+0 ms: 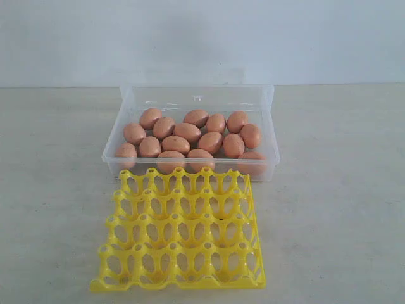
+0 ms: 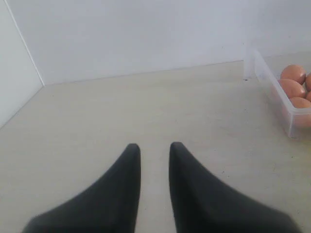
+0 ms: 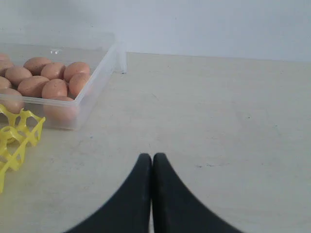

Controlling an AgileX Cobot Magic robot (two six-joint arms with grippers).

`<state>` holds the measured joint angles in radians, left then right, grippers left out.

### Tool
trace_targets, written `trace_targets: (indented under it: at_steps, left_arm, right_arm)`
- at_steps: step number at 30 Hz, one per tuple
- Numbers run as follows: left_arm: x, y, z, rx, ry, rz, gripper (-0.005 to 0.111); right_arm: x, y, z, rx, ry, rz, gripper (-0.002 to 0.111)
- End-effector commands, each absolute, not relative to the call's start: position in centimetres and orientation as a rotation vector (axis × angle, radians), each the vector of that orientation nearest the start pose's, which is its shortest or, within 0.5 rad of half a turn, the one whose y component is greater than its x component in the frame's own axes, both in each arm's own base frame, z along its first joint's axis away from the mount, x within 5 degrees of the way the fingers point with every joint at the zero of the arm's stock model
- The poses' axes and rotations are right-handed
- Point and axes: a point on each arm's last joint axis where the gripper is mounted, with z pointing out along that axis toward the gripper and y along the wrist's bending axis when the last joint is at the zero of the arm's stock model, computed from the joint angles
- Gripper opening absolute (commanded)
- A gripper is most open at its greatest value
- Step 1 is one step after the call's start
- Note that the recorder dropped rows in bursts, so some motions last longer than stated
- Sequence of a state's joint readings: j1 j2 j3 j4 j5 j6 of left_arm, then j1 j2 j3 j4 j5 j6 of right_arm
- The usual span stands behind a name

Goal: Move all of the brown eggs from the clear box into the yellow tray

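The left gripper (image 2: 154,145) hovered over the table (image 2: 121,107), fingers slightly apart, holding nothing. The brown eggs (image 1: 188,132) lay in the clear box (image 1: 266,101), with the yellow tray (image 1: 177,283) just in front of it. The right gripper (image 3: 152,156) was pinched closed and empty.

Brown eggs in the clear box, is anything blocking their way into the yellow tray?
Only the near wall of the clear box separates the brown eggs from the yellow tray, whose cups look empty.
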<state>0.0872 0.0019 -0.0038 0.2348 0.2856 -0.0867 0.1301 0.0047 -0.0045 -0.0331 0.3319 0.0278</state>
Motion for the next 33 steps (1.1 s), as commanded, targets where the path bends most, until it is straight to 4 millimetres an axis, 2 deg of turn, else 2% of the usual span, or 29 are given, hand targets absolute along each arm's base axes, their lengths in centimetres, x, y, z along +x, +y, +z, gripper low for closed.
trace_targets:
  at_steps: [1, 7, 10, 16, 20, 22, 33]
  left_arm:
    - [5.4, 1.1, 18.8, -0.007, 1.765, 0.220, 0.022]
    - [5.4, 1.1, 18.8, -0.007, 1.765, 0.220, 0.022]
    - [5.4, 1.1, 18.8, -0.007, 1.765, 0.220, 0.022]
    - [5.4, 1.1, 18.8, -0.007, 1.765, 0.220, 0.022]
    - [5.4, 1.1, 18.8, -0.007, 1.765, 0.220, 0.022]
    - [5.4, 1.1, 18.8, -0.007, 1.765, 0.220, 0.022]
    - [5.4, 1.1, 18.8, -0.007, 1.765, 0.220, 0.022]
  right_arm:
    - [5.4, 0.6, 18.4, -0.121, 1.803, 0.071, 0.000]
    - [5.4, 0.6, 18.4, -0.127, 1.800, 0.065, 0.000]
    - [5.4, 0.5, 18.6, -0.216, 1.769, -0.019, 0.000]
    - [5.5, 0.6, 19.0, -0.214, 1.729, -0.017, 0.000]
    - [5.6, 1.0, 20.2, 0.101, 1.609, 0.336, 0.000]
    - [5.6, 1.0, 20.5, 0.195, 1.582, 0.439, 0.000]
    - [5.6, 0.9, 20.8, 0.180, 1.551, 0.422, 0.000]
